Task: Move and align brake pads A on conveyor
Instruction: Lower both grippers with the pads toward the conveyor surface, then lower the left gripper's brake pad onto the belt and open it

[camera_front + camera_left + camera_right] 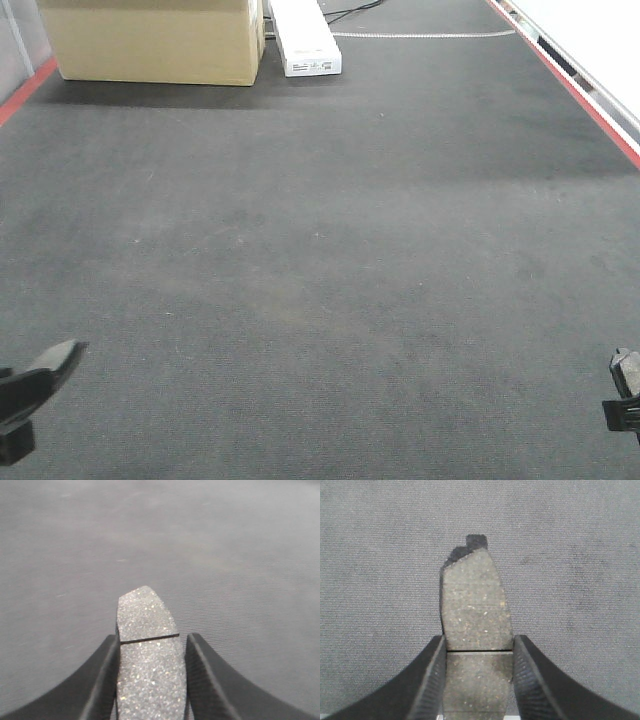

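Fingers (50, 368) of the left gripper (30, 400) and of the right gripper (625, 395) are seen at the near corners of the conveyor (320, 260), well apart; no pad is made out lying on it. From the left wrist, a brake pad (145, 620) is shown clamped between both fingers, long axis pointing straight ahead. From the right wrist, a second brake pad (475, 610) is gripped likewise, notched end forward.

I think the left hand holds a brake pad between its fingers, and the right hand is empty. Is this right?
Not quite. The left hand does hold a pad, but the right hand is not empty: the right wrist view shows it gripping a second pad.
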Controlling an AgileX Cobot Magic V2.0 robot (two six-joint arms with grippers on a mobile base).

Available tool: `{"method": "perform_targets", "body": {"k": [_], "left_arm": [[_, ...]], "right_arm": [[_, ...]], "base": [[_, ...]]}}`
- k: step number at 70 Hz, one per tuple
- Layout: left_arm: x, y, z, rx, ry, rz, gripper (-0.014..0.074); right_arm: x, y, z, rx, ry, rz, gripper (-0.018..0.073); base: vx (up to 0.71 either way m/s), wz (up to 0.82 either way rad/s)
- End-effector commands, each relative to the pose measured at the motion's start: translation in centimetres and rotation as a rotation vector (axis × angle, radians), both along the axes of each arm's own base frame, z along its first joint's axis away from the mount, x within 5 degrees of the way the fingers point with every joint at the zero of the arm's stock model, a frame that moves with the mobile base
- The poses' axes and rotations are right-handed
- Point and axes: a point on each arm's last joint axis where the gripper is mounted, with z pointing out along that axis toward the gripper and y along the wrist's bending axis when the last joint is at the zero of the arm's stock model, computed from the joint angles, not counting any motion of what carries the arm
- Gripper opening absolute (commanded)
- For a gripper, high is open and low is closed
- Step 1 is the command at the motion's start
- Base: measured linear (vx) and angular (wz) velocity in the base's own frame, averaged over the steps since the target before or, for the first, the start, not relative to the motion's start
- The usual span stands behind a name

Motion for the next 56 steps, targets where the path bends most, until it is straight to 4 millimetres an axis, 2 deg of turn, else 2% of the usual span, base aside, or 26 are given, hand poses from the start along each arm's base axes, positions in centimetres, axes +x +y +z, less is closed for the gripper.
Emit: {"method": "perform_targets", "body": {"k": [1,14,27,46,56], "left_arm": [[1.0,-0.3,1.4,-0.059,-0.085,0.007,0.0106],[2.6,-1.0,1.1,-0.085,-0.061,-0.042,0.0109],[5.4,-1.6,1.4,-0.089,-0.022,-0.066,0.0110],[8.9,-6.3,0.5,-0.065,0.007,-0.149,0.0110],[9.9,-7.7,-0.7,-0.014,-0.027,-0.092,0.0110]], "right_arm": [[0.4,0.0,1.2,-0.012,-0.085,0.011,0.0062],[0.4,0.0,1.2,-0.012,-0.085,0.011,0.0062],[0.4,0.0,1.2,-0.012,-0.085,0.011,0.0062],[0.4,0.0,1.2,-0.012,-0.085,0.011,0.0062],[0.4,0.0,1.2,-0.012,-0.085,0.011,0.0062]], "base": [[0.00,0.00],[0.00,0.00],[0.00,0.00],[0.00,0.00],[0.00,0.00]]}}
